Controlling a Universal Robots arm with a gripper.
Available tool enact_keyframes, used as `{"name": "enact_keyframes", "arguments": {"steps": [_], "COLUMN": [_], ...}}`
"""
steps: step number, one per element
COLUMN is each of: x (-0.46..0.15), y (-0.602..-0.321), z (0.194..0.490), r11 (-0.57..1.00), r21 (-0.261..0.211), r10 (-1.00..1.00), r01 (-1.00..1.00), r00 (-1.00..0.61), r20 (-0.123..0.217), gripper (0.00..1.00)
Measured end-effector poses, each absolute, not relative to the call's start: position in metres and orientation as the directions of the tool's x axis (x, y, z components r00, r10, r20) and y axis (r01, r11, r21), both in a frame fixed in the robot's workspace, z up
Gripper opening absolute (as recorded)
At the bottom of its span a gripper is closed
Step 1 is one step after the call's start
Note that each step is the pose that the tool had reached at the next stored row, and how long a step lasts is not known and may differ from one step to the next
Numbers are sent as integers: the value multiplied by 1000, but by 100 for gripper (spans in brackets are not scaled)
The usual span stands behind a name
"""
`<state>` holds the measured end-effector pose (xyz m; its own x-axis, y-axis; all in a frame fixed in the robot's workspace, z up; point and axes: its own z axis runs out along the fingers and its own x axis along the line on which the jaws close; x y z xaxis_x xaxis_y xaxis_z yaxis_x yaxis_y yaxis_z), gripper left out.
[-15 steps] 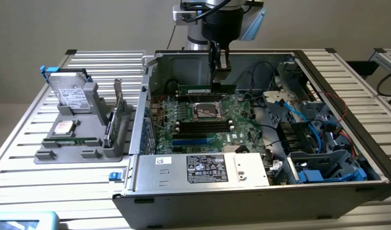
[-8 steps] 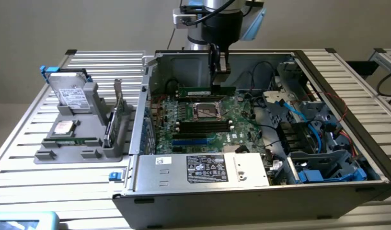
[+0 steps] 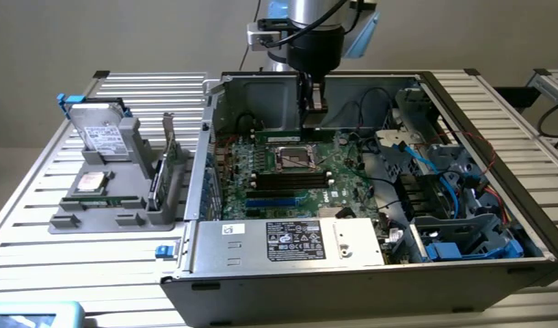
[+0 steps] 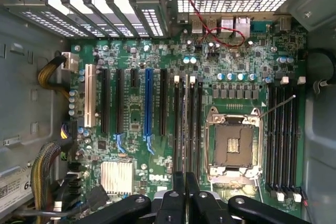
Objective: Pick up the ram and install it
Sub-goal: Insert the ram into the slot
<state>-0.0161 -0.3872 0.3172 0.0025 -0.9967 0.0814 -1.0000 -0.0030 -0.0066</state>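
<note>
An open computer case (image 3: 352, 290) lies on its side on the slatted metal bench (image 3: 42, 253). Inside it, a green motherboard (image 3: 260, 181) has a processor socket (image 3: 295, 158) near its middle. A labelled power supply (image 3: 293, 240) sits along the near side, and blue cables (image 3: 416, 160) run toward the exterior view's right. On the exterior view's left, just beside the case, a grey holder (image 3: 96, 220) carries a silver hard drive (image 3: 101, 137) and an upright green expansion card (image 3: 174, 160).

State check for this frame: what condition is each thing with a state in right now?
ram: held level by the gripper, not yet seated.
gripper: shut on the ram.
computer case: open, side panel off.
processor socket: empty.
memory slots: empty.
expansion card: upright in the grey holder.
</note>
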Motion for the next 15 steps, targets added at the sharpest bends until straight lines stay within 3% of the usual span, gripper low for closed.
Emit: {"name": "enact_keyframes", "arguments": {"steps": [15], "x": [-14], "y": [-383], "z": [292], "r11": [-2], "r21": [-7], "r10": [-996], "r01": [-1000], "r00": [2], "r20": [92], "gripper": [13]}}
